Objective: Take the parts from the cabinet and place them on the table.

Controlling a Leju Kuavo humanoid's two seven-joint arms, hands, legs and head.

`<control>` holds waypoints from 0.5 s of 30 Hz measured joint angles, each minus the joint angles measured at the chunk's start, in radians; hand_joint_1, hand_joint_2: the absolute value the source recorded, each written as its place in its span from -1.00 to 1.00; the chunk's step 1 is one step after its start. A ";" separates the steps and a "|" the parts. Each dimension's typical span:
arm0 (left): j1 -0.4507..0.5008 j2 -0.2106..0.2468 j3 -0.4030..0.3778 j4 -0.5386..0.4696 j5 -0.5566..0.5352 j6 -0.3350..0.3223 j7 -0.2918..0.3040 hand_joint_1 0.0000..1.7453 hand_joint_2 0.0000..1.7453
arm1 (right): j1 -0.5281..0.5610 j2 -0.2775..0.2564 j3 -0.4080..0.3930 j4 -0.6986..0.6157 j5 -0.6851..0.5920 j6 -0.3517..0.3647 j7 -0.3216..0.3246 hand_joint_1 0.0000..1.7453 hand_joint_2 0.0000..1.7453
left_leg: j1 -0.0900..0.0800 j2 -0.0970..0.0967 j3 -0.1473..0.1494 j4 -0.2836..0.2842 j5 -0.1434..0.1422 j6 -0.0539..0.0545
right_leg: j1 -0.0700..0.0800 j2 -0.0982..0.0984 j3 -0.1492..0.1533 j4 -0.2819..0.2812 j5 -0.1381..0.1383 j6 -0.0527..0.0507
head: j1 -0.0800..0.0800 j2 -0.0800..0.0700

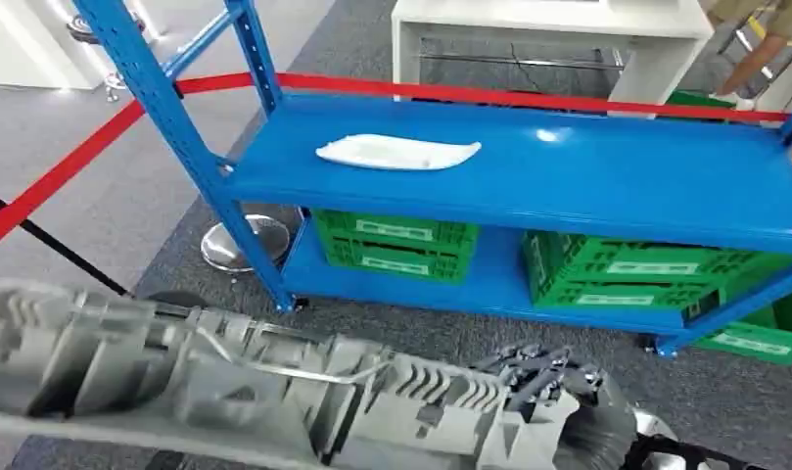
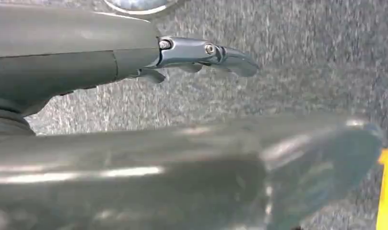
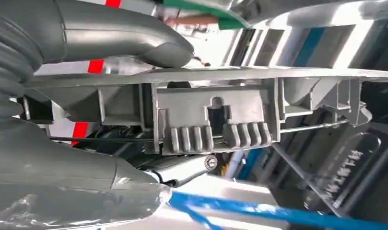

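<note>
One grey part [image 1: 274,387] is off the blue cabinet [image 1: 529,171] and in our right hand [image 3: 76,158]; in the right wrist view we see the thick thumb on one side of the long ribbed part and the fingers on the other, so we grip it tight; our left hand [image 2: 201,55] hangs over the grey carpet with its fingers out straight and nothing in it; one white part [image 1: 399,153] lies on the top shelf of the cabinet, well apart from us; green crates [image 1: 396,245] sit on the low shelf; a white table [image 1: 553,34] stands behind the cabinet; we think we must carry the grey part to a table, then come back for the white one.
</note>
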 joint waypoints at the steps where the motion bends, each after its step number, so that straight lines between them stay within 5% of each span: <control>1: 0.001 0.003 0.002 0.000 -0.002 0.000 -0.001 -1.00 -1.00 | 0.000 0.000 -0.001 -0.003 0.003 -0.006 0.000 1.00 1.00 | 0.002 0.000 -0.006 0.005 -0.009 -0.005 | -0.009 -0.004 -0.008 -0.006 0.014 -0.013 | 0.002 0.000; 3: 0.003 0.000 0.007 0.000 -0.005 -0.003 -0.002 -1.00 -1.00 | 0.000 0.000 -0.001 -0.013 0.004 -0.011 -0.002 1.00 1.00 | 0.004 0.001 -0.037 0.084 -0.131 -0.018 | -0.008 -0.005 -0.034 -0.004 0.039 -0.026 | -0.005 0.000; 5: -0.002 0.002 0.011 0.000 -0.005 -0.008 -0.014 -1.00 -1.00 | 0.001 0.002 0.000 -0.021 0.004 -0.031 -0.002 1.00 1.00 | 0.004 0.001 -0.079 0.242 -0.228 -0.026 | -0.008 -0.005 -0.065 -0.003 0.064 -0.026 | -0.005 0.000; 6: -0.004 0.001 0.014 0.000 -0.006 -0.011 -0.021 -1.00 -1.00 | 0.000 0.002 0.002 -0.023 0.003 -0.041 0.001 1.00 1.00 | 0.004 0.001 -0.087 0.299 -0.236 -0.028 | -0.008 -0.007 -0.080 -0.002 0.074 -0.024 | -0.005 0.000; 8: -0.008 0.000 0.018 0.000 -0.009 -0.017 -0.031 -1.00 -1.00 | -0.004 0.002 0.002 -0.023 0.003 -0.067 0.017 1.00 1.00 | 0.006 0.001 -0.051 0.297 -0.170 -0.030 | -0.009 -0.009 -0.109 0.003 0.093 -0.019 | -0.005 0.000; 10: -0.013 -0.002 0.023 0.000 -0.012 -0.019 -0.035 -1.00 -1.00 | -0.010 0.000 0.002 -0.023 0.003 -0.068 0.029 1.00 1.00 | 0.010 0.002 0.055 0.160 -0.109 -0.032 | -0.012 -0.009 -0.137 0.013 0.110 -0.011 | -0.005 0.000; 12: -0.022 -0.006 0.023 0.000 -0.013 -0.020 -0.035 -1.00 -1.00 | -0.016 -0.003 0.000 -0.023 0.003 -0.066 0.037 1.00 1.00 | 0.012 0.000 0.162 -0.001 -0.154 -0.031 | -0.005 -0.008 -0.154 0.029 0.120 -0.001 | -0.009 0.000; 13: -0.026 -0.007 0.026 0.000 -0.014 -0.020 -0.036 -1.00 -1.00 | -0.017 -0.003 0.000 -0.023 0.003 -0.063 0.041 1.00 1.00 | 0.011 -0.001 0.155 -0.005 -0.161 -0.009 | -0.002 -0.009 -0.157 0.029 0.132 0.005 | -0.006 0.000; 15: -0.026 -0.010 0.031 0.000 -0.019 -0.024 -0.035 -1.00 -1.00 | -0.016 -0.008 0.000 -0.019 0.005 -0.055 0.045 1.00 1.00 | 0.005 -0.001 0.142 0.000 -0.150 0.007 | -0.006 -0.009 -0.160 0.019 0.151 0.016 | -0.006 0.000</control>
